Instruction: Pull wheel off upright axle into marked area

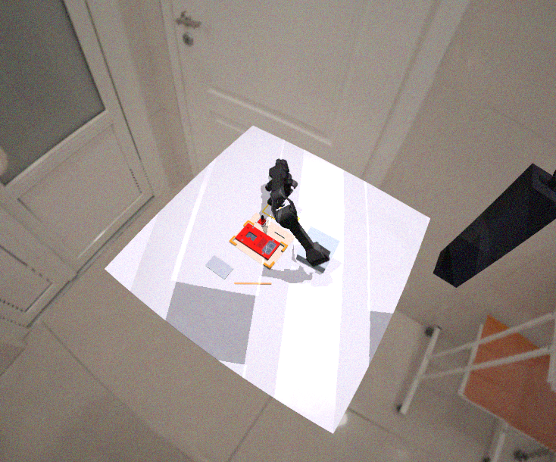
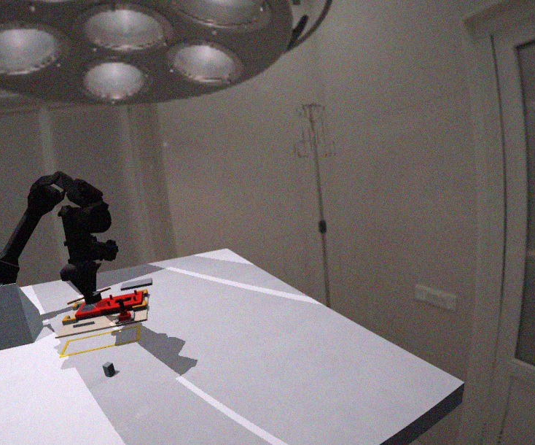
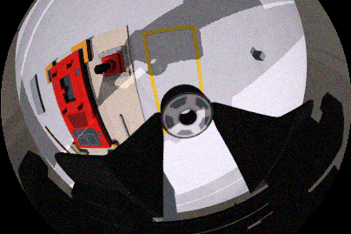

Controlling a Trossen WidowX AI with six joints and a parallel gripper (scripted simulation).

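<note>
Your tool (image 3: 186, 125) is clenched on the wheel (image 3: 186, 112), held off the desk (image 3: 271, 83), with the yellow marked area (image 3: 171, 62) at 12 o'clock in the wrist view, so carry it that way.

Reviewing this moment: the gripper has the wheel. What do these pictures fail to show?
- Gripper finger contact on the wheel: wrist view, the wheel's own face and dark finger bodies hide it.
- Wheel in the exterior and top views: too small, lost against the dark arm.
- Wheel's height above the yellow marked area: no view settles it.
- Small dark cube: too small to identify.
</note>
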